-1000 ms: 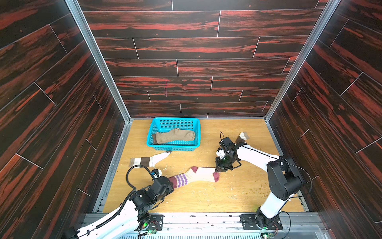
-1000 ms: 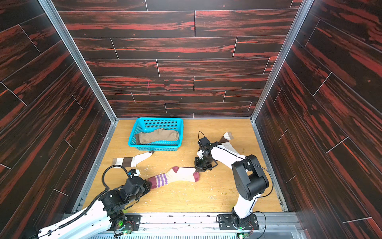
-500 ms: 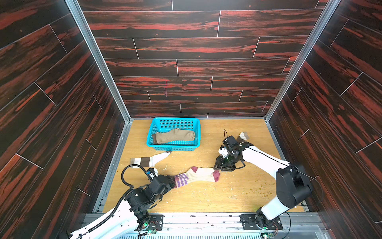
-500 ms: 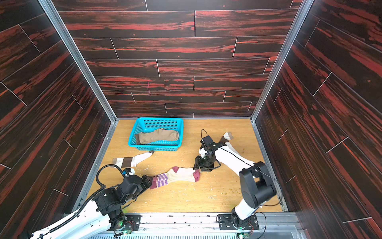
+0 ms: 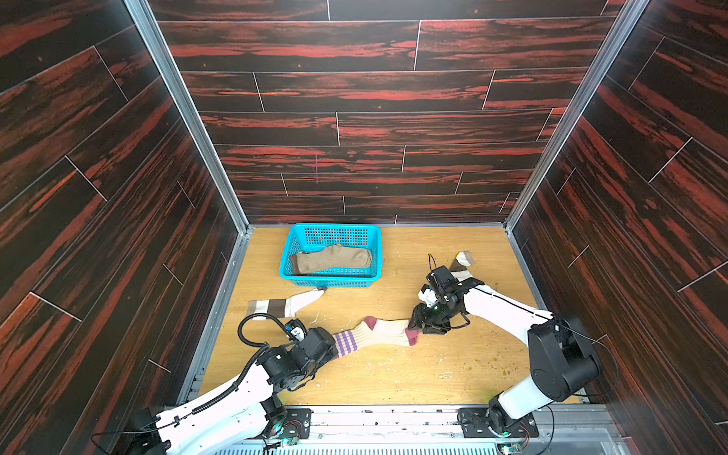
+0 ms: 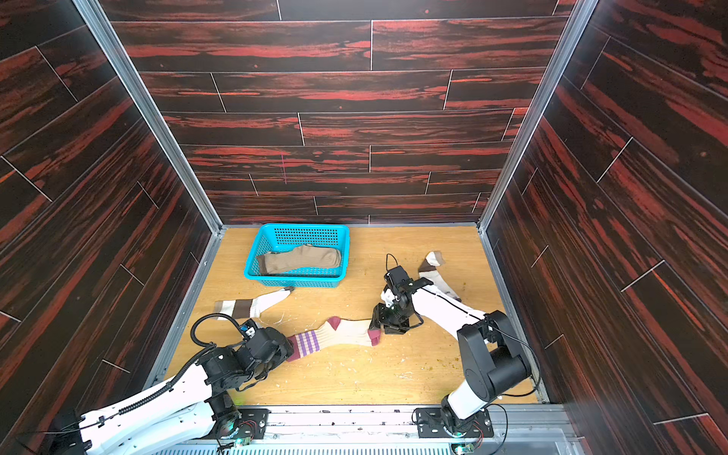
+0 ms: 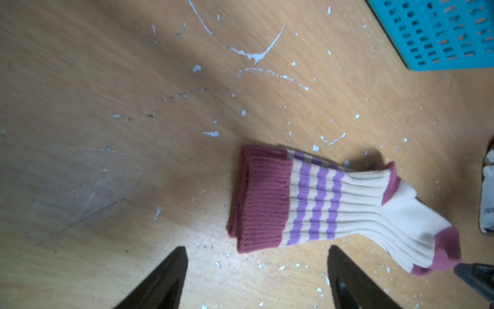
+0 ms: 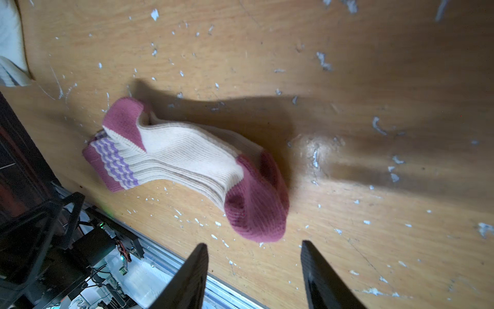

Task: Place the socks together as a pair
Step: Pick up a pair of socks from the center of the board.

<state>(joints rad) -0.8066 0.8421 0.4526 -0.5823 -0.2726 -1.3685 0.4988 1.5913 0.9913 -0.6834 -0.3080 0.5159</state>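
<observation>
Nearest me: base rail (image 5: 394, 411) carrying both arm mounts. Left gripper (image 7: 256, 248) has its fingers spread wide with nothing between them. The maroon cuff of the striped socks (image 5: 378, 335) sits just ahead of the tips. Right gripper (image 8: 254, 243) is also spread and empty, with the maroon toe just ahead of it. I read those socks as two layers, one on the other, flat on the board (image 5: 394, 378) between the two grippers. The board is light wood, scuffed, peppered with white flecks and scratches, with yellowish crumbs (image 5: 500, 362) on the right side. Further back on the left, a white sock with brown bands (image 5: 283, 305) lies flat, toe just beside the basket (image 5: 331, 280). A second banded sock (image 5: 463, 260) lies on the right, partly under the right arm. The basket is blue mesh, back centre, with a tan sock (image 5: 335, 258) inside; I can't tell if it's one or two. Dark red-black plank walls (image 5: 374, 130) on three sides, aluminium posts (image 5: 187, 114) in the back corners
</observation>
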